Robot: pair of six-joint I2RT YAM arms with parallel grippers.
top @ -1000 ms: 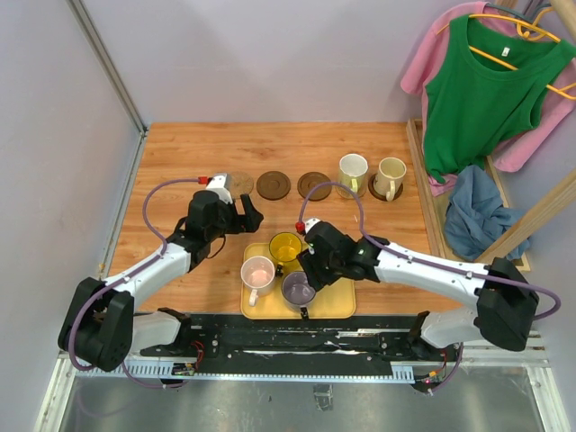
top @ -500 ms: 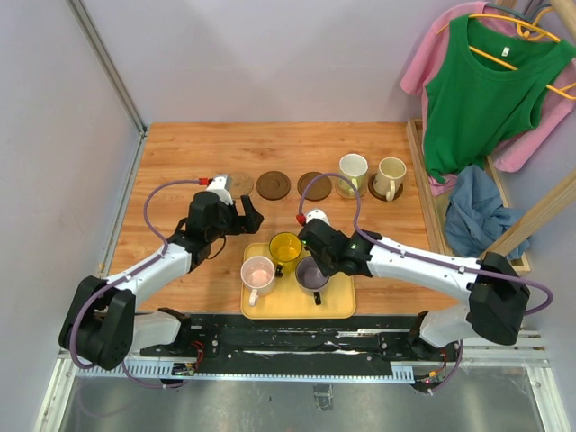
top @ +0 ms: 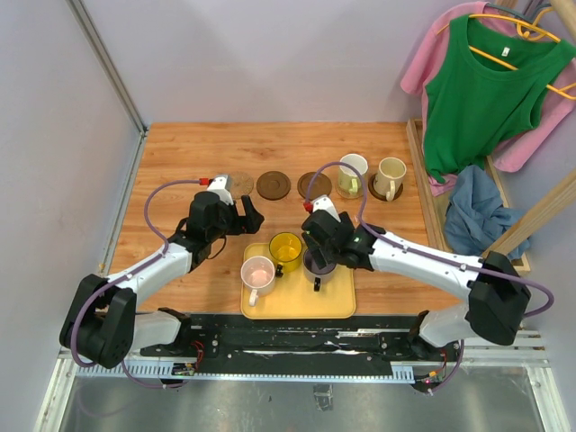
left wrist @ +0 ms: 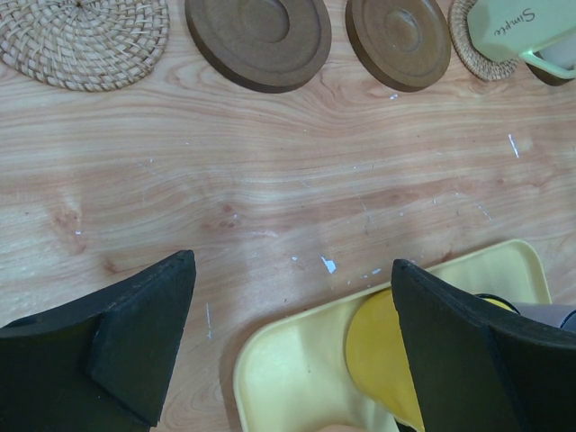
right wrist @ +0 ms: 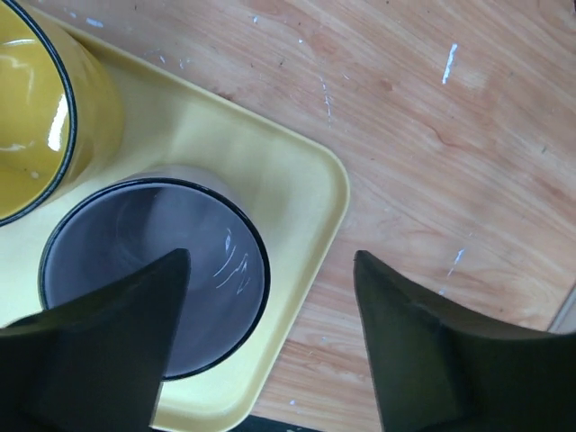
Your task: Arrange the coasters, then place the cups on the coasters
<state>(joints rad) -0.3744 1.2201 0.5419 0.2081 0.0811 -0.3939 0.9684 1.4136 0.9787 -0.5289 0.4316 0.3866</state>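
coasters [top: 272,184]: five, in one row along the desk [top: 180,153] at 12 o'clock of the yellow tray [top: 337,301]. Split: three dark brown, two woven tan. The two at the row's 3 o'clock end are loaded: pale green-white cup [top: 352,169] on a tan one, cream cup [top: 391,175] on a dark one. Three are free (one tan, two dark), which matches the three cups on the tray. The row looks spaced for one cup per disc.

cups: five total. On the tray: pink cup [top: 258,272] at 9 o'clock, yellow cup [top: 285,247] at 12, grey-purple cup [right wrist: 126,270] at about 2, right beside the yellow one; can't tell if they touch.

right gripper [right wrist: 270,256]: jaws apart, nothing held. It hangs over the grey-purple cup, one finger above the mouth, the other outside the wall over the bare desk past the tray. Reads as a line-up for a rim pinch.

left gripper [left wrist: 292,265]: wide apart, empty, over bare desk between the row and the tray's 10 o'clock corner. Probably parked clear of the right arm's lane.
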